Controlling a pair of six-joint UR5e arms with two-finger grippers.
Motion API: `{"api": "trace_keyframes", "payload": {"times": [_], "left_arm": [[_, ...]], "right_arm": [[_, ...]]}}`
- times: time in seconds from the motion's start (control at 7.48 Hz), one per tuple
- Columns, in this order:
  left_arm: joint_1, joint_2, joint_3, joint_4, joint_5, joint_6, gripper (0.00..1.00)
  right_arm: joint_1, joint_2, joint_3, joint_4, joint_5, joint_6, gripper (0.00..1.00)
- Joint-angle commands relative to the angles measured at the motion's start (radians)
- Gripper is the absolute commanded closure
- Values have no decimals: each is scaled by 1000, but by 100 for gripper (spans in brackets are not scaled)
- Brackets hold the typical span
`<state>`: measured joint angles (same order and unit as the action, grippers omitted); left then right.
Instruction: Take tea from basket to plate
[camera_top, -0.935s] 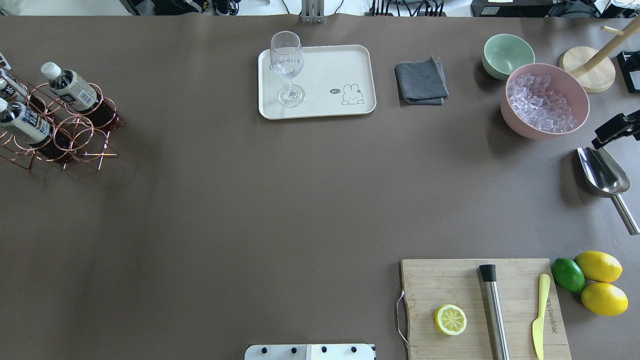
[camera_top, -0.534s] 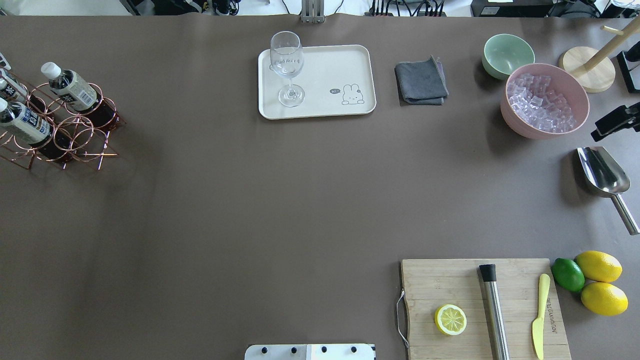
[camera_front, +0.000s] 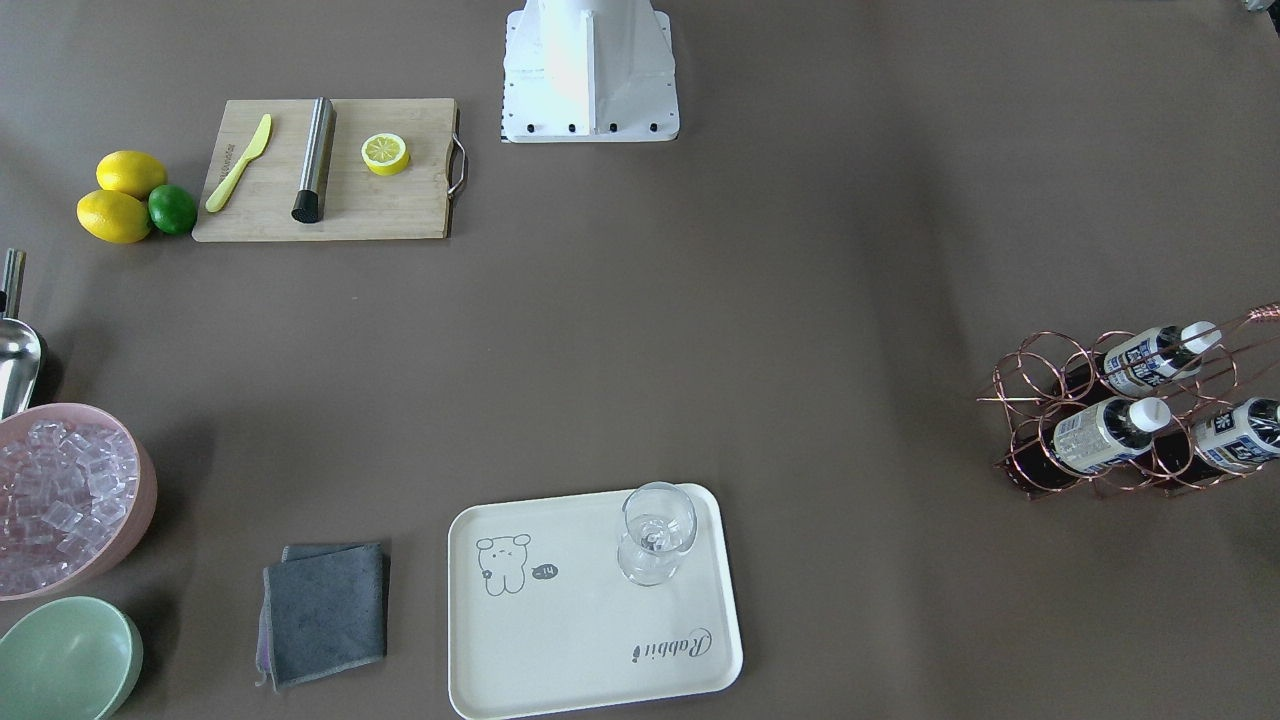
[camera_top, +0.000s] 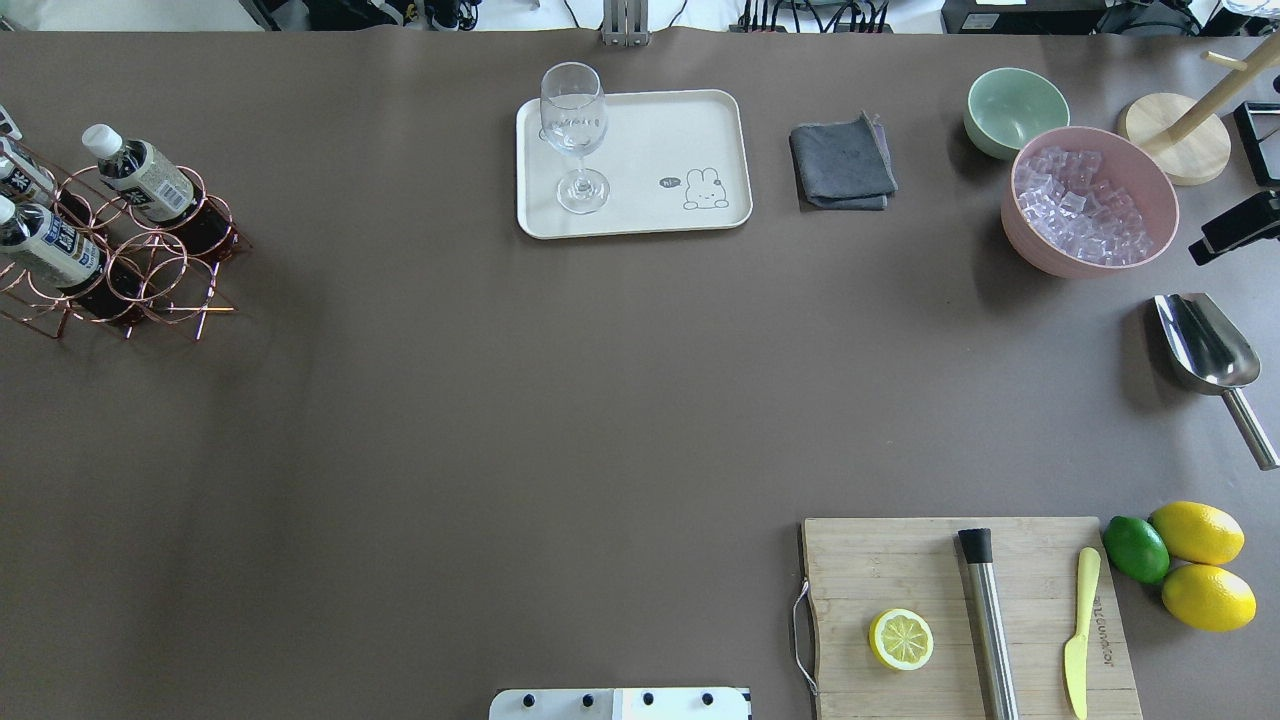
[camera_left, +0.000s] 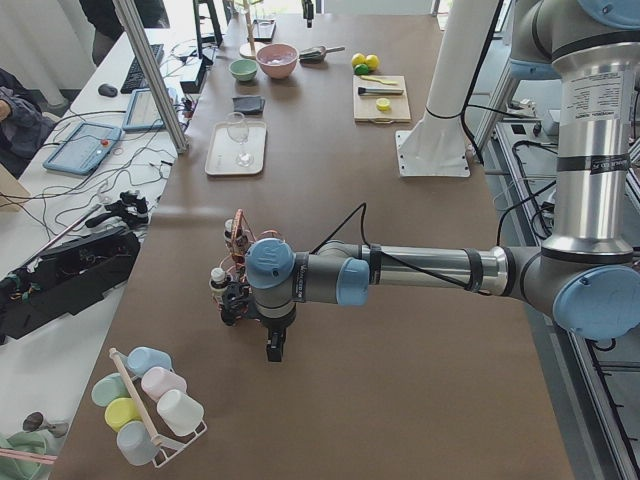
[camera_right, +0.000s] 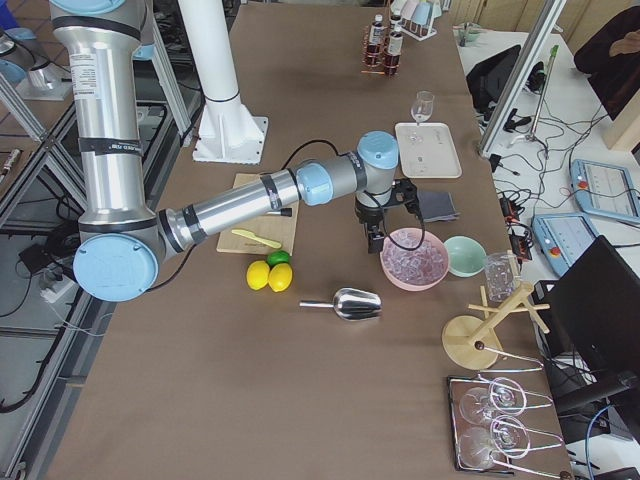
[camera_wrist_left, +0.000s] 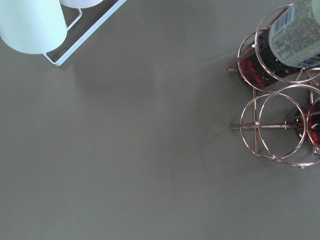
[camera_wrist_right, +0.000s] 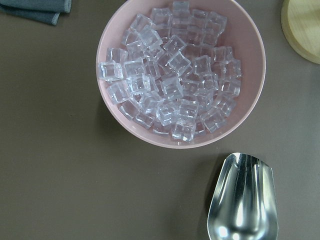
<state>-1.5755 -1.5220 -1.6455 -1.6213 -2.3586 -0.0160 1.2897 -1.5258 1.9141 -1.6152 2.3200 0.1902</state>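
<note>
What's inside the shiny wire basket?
Three tea bottles stand in the basket, one to a ring. The other rings look empty. Whatever lies under the bottles is hidden by the bottles themselves.

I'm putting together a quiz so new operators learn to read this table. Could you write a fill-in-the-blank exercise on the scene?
The basket holds ___ bottles of tea.
The only thing standing on the plate is a ___.
The ice cubes fill the ___ bowl.
The halved lemon lies on the wooden ___.
Missing words: three; glass; pink; board.
</note>
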Motion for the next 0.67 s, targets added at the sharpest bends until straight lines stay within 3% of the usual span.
{"api": "trace_keyframes", "payload": {"times": [0.0,0.53], "left_arm": [[0,-9,-34,-3,4,51,2],[20,-110,-89,44,6,570,2]], "right_arm": [[40,-49,11,1,94,0,0],[63,-73,3,-8,94,-2,0]]}}
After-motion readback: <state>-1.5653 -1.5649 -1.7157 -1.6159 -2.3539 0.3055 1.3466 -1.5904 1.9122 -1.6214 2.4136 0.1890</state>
